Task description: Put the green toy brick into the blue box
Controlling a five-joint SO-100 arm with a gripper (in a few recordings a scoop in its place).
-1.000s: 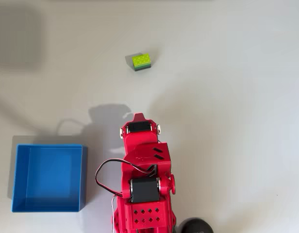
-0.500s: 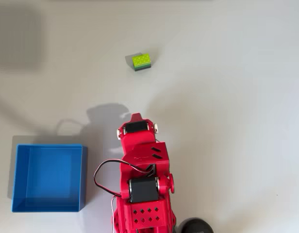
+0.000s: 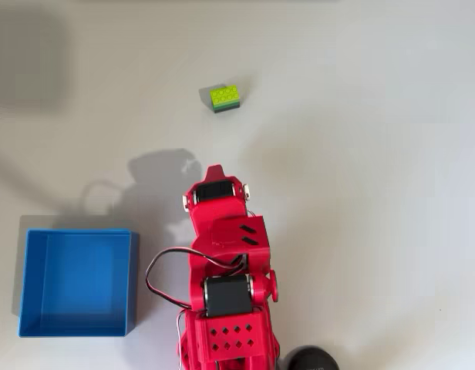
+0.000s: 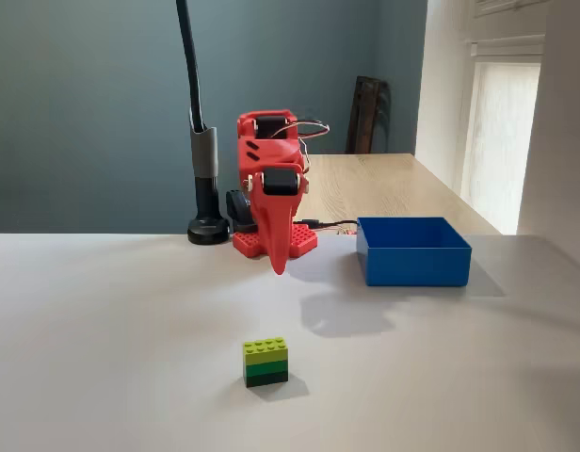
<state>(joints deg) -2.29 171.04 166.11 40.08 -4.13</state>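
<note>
Well apart, green toy brick (image 4: pixel 265 362) before raised jaws (image 4: pixel 278 265), seemingly closed, empty.

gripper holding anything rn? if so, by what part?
Nothing held. The gripper hangs shut and empty above the table; the green toy brick sits alone on the table, well apart from it.
</note>
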